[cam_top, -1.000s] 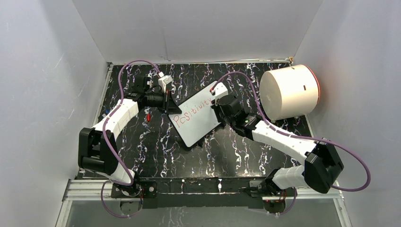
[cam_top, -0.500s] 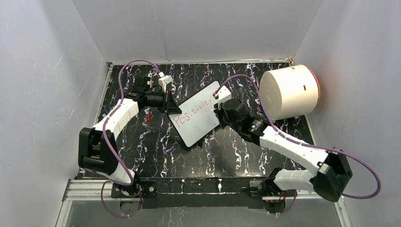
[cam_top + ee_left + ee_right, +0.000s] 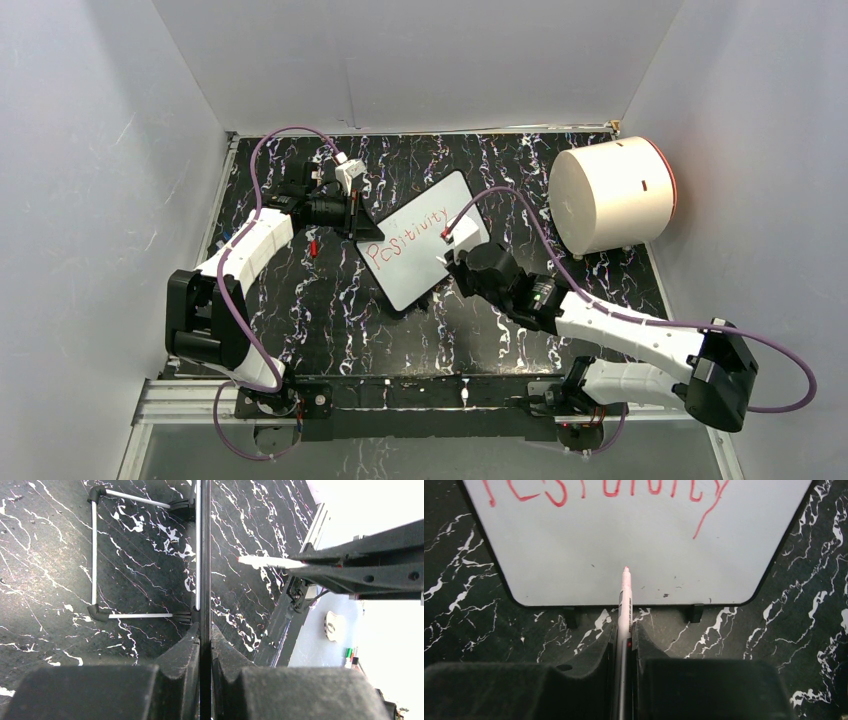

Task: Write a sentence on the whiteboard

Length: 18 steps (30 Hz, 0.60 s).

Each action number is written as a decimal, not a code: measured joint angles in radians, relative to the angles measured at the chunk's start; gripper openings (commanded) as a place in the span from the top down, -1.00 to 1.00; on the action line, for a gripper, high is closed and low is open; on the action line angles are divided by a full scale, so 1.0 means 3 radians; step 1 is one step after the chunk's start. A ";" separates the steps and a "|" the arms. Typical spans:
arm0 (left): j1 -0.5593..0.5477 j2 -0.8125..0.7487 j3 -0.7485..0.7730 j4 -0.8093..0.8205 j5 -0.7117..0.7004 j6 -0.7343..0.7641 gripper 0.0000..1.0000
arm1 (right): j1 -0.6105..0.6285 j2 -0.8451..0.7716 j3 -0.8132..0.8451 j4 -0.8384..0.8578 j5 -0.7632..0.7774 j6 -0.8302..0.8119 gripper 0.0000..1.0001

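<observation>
We see the whiteboard (image 3: pixel 412 272) set askew in the middle of the table (image 3: pixel 300 295). Its upper-left edge is clamped by our left pincer (image 3: pixel 204 632), closed tight on the frame. The sentence (image 3: pixel 405 237) reads only red "Positivity" along the top, with bare white room beneath. Our right pincer (image 3: pixel 624 632) grips a marker (image 3: pixel 625 600) whose tip points into that blank strip. A white cylinder (image 3: pixel 610 195) stands well apart, far right.

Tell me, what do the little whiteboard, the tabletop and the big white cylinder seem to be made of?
Whiteboard: smooth coated white face taking red writing, thin black frame, probably plastic. Tabletop: black with white veins, marble-look, perhaps a printed sheet. Cylinder: matte white, red rim band; plastic or card, unclear.
</observation>
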 measured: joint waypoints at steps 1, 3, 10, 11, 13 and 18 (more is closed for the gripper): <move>0.0000 0.0000 0.0001 0.0000 -0.0001 0.0000 1.00 | 0.0055 -0.0009 -0.0023 0.0029 0.0028 -0.0006 1.00; 0.0000 0.0000 0.0001 0.0000 -0.0001 -0.0001 1.00 | 0.0172 -0.0032 -0.0069 0.0089 0.0078 -0.0018 1.00; 0.0000 0.0001 0.0001 0.0000 0.0000 0.0000 1.00 | 0.0303 -0.0053 -0.0099 0.0214 0.0373 -0.0088 1.00; 0.0000 0.0003 0.0001 0.0000 0.0000 0.0000 1.00 | 0.0296 -0.0071 -0.0106 0.0224 0.0412 -0.0098 1.00; 0.0000 0.0005 0.0004 0.0000 0.0001 -0.0001 1.00 | 0.0266 -0.0123 -0.0108 0.0228 0.0472 -0.0130 1.00; 0.0000 0.0015 0.0006 0.0000 0.0011 0.0000 1.00 | -0.0011 -0.0163 -0.0085 0.0231 0.0443 -0.0198 1.00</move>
